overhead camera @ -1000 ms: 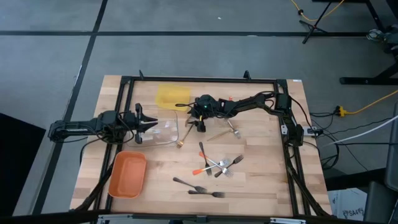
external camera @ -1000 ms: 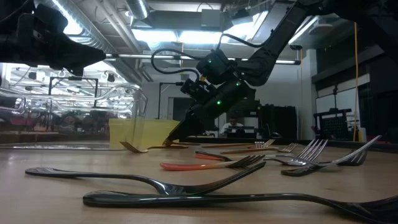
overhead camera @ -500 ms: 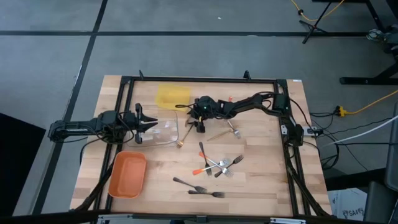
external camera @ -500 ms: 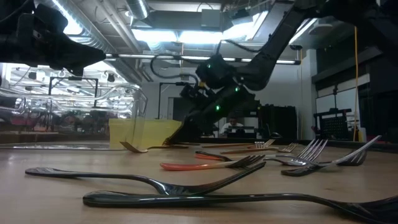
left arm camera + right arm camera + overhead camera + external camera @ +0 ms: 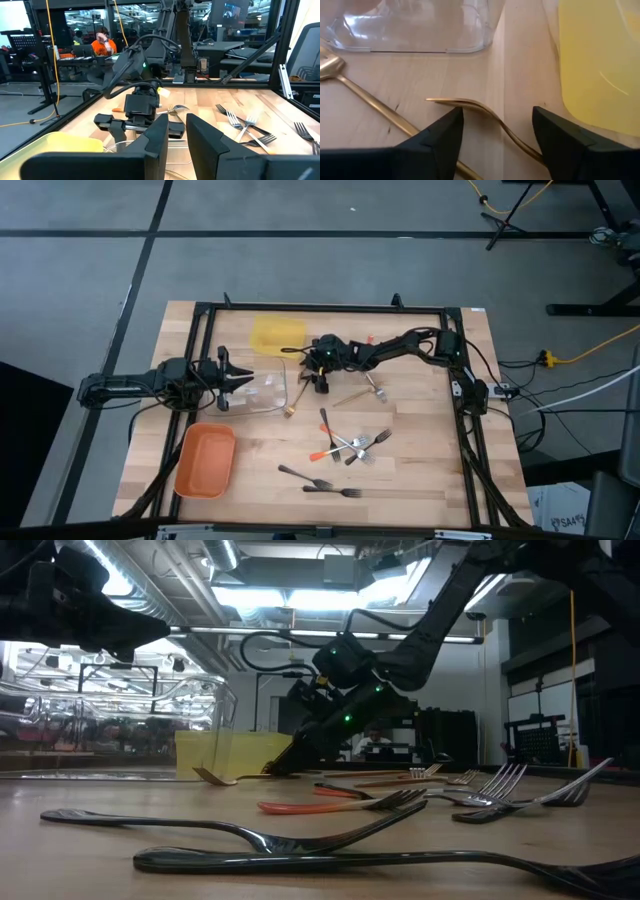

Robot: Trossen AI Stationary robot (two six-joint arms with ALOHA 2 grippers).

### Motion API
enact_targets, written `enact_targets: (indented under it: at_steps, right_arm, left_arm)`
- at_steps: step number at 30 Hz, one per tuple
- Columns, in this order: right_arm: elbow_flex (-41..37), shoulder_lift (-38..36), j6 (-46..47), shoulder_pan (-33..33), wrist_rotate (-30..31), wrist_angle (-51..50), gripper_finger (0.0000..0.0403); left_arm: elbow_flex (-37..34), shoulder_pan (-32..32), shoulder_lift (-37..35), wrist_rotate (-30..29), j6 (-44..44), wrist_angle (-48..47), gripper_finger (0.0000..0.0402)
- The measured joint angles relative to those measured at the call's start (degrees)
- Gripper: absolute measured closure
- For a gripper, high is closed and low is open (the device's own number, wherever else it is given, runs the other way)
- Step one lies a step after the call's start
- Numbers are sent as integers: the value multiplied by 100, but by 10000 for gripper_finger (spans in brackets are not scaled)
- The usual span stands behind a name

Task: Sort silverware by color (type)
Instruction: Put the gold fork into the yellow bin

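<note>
The silverware (image 5: 345, 445) lies scattered on the wooden table (image 5: 420, 480), most of it well apart from the right claw (image 5: 312, 370), toward the near edge. A crossed heap of silver forks with orange handle tips (image 5: 325, 423) sits in the middle, and two dark forks (image 5: 318, 483) lie nearest the table's front edge; in the low view these dark forks (image 5: 300, 850) fill the foreground.

The right claw is low over the table between the yellow tray (image 5: 276, 334) and the clear tray (image 5: 266, 392), its jaws apart and straddling a slim gold-toned utensil (image 5: 485, 111). In the right wrist view the two dark fingers (image 5: 437, 137) stand on either side of that curved handle without clearly touching it, so the claw is released, not grasping. A second gold-toned piece (image 5: 350, 82) lies just beside it, its flat end near the clear tray's wall (image 5: 415, 40). The yellow tray (image 5: 595, 65) is just beyond the other finger.

The left claw (image 5: 238, 380) waits above the clear tray, on the side away from the right claw; its fingers (image 5: 155, 140) show a narrow gap with nothing between them. The orange tray (image 5: 205, 460) sits near the left claw, toward the table's front edge.
</note>
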Motion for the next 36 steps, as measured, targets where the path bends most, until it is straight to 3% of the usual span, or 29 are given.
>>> enact_targets:
  at_steps: [11,36]
  right_arm:
    - [-1,9,-39,4,-81,-28,270]
    - [-8,-15,-48,2,-79,-66,354]
  left_arm:
    - [0,1,0,1,-2,0,338]
    - [0,0,-1,3,-11,0,338]
